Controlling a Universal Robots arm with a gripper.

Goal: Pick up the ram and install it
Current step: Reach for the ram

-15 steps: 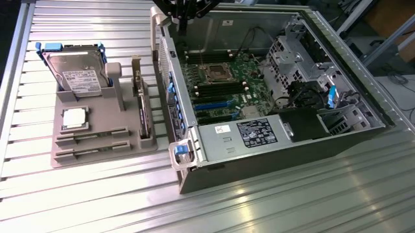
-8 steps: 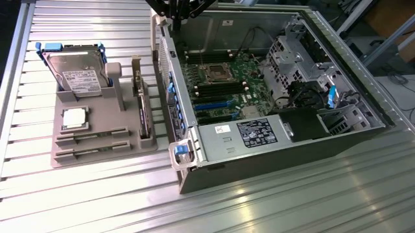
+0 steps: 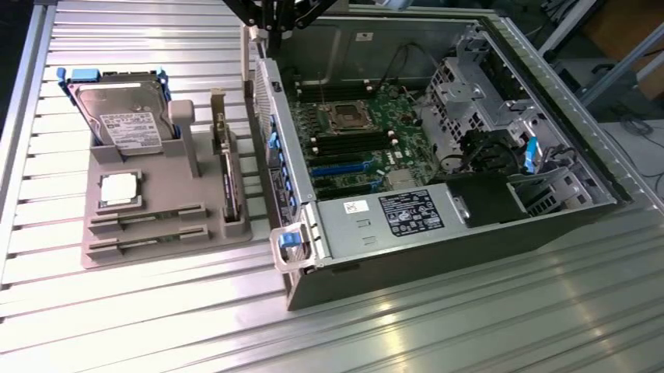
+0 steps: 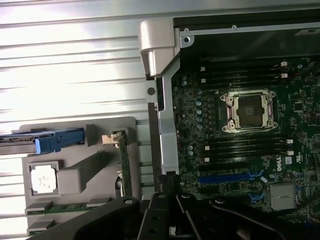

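Two ram sticks (image 3: 145,220) lie in the front slots of a grey holder tray (image 3: 197,124) at the exterior view's left; in the wrist view one ram stick (image 4: 60,207) shows as a thin green strip. My gripper (image 3: 272,27) hangs high over the left wall of the open computer case (image 3: 436,233), well away from the tray. Seen from the wrist, the gripper (image 4: 173,197) has its dark fingers drawn together, shut with nothing between them. Black memory slots (image 4: 247,145) run on both sides of the CPU socket (image 4: 250,111) on the motherboard.
The tray also carries a hard drive (image 3: 123,116), a square silver CPU (image 3: 118,189) and an upright expansion card (image 3: 226,159). Inside the case sit a power supply (image 3: 410,211), drive cages (image 3: 487,101) and cables. All rests on a slatted metal table (image 3: 467,326).
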